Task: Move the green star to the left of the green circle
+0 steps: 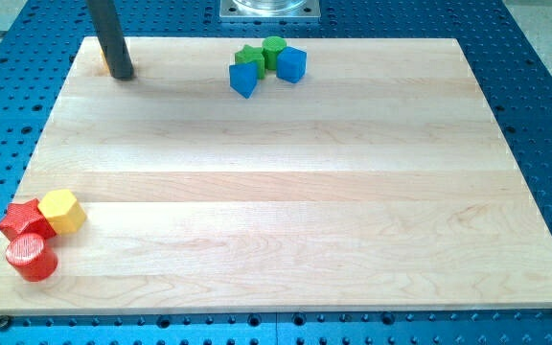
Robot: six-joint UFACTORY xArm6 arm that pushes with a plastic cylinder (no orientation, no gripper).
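At the frame's upper left, my tip [123, 75] rests on the wooden board [276, 192], no jaws to it, beside a partly hidden yellow block [104, 59]; well right, green star [249, 56] touches green circle [274, 48], blue blocks [291, 64] alongside

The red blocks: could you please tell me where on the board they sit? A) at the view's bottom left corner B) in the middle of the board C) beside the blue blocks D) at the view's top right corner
A: the red star and the red cylinder sit with the yellow block at the view's bottom left corner of the board.
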